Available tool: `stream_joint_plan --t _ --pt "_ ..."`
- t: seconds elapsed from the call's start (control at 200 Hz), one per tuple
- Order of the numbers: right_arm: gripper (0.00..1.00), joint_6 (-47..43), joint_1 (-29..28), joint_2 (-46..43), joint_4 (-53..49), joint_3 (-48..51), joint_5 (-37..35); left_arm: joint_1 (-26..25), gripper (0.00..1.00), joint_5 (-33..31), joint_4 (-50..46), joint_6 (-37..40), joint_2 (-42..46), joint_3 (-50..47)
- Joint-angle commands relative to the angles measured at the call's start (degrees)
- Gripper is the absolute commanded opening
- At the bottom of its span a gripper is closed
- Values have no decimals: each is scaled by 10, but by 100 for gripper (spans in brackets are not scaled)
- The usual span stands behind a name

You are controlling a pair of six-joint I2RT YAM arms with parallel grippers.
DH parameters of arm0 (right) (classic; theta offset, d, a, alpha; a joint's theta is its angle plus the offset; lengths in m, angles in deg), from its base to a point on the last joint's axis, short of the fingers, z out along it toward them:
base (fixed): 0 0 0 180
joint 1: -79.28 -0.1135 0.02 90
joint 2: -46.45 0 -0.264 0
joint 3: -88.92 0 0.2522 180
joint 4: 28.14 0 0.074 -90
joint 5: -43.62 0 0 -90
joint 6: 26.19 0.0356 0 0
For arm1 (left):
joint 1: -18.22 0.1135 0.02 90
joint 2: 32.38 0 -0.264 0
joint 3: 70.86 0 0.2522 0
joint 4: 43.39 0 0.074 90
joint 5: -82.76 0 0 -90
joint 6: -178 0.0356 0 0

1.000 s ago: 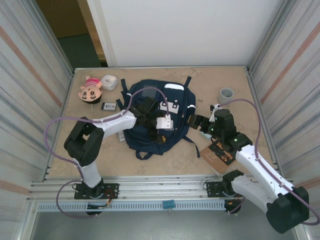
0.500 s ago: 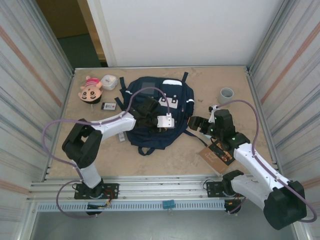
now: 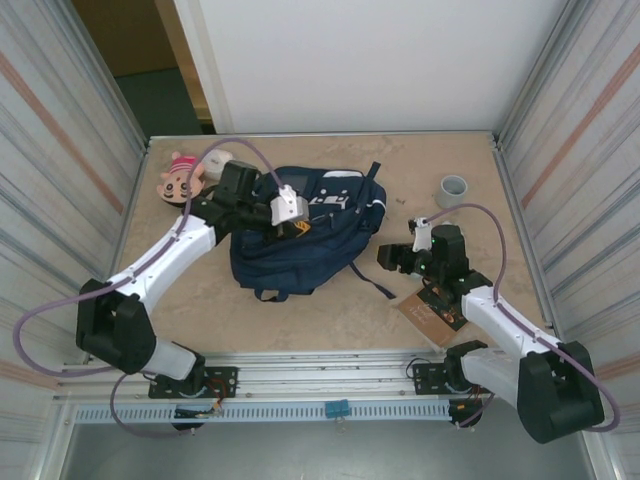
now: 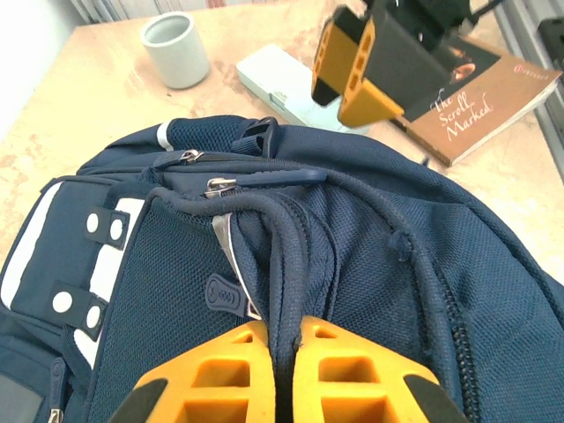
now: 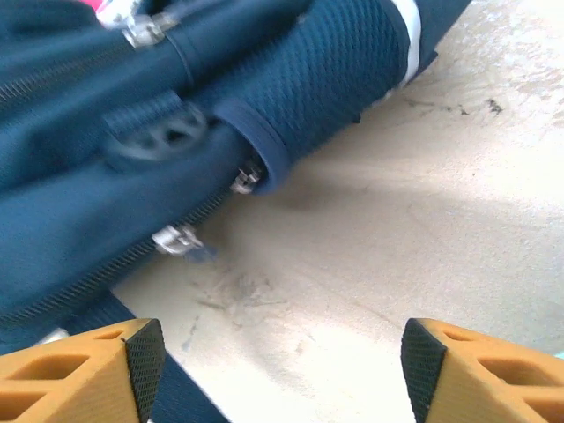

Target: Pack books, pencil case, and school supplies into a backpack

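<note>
Navy backpack (image 3: 300, 250) lies mid-surface (image 3: 330, 320), seemingly zipped, a fold of its front fabric (image 4: 284, 264) pinched in the clenched left hand (image 4: 284, 357), right hand (image 5: 273, 352) spread empty by the zip pulls (image 5: 176, 240), book (image 3: 432, 312) nearby: opening stage, next probably needs a pull gripped.
</note>
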Motion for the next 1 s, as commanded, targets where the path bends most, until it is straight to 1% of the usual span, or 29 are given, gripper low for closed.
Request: stream_joint_plan --t 0.0,0.075,0.17,0.291,0.391,0.451,0.541,0.606,0.626,0.666,0.737,0.772,0.842,0.997 --pt "67 -43 -2 12 87 19 28 16 0 96 15 -11 34 30" --pt "65 -64 -10 28 118 25 38 29 0 118 12 -10 37 31" --pt "62 -95 -20 54 128 15 61 40 0 137 13 -13 38 33" --pt "59 -119 -37 86 137 0 75 47 0 147 10 -10 37 37" --pt "54 -127 -41 110 159 -11 86 49 0 152 10 -7 37 37" --pt "54 -128 -42 124 168 -19 94 50 0 156 10 -7 36 37" --pt "56 -135 -44 142 182 -33 104 50 0 164 10 -6 34 37" --pt "56 -141 -45 157 189 -43 108 51 0 164 8 -5 33 36" --pt "54 -143 -46 161 190 -46 109 51 0 164 7 -4 34 35" --pt "48 -147 -46 168 188 -53 114 52 0 164 6 -2 34 35" --pt "33 -156 -45 178 172 -67 126 52 0 158 6 -2 34 33" --pt "27 -158 -46 179 161 -72 132 53 0 150 8 -3 34 31" --pt "15 -161 -46 177 145 -75 141 52 0 119 18 -11 34 26" --pt "4 -156 -46 155 131 -68 133 46 0 5 65 -43 40 5"
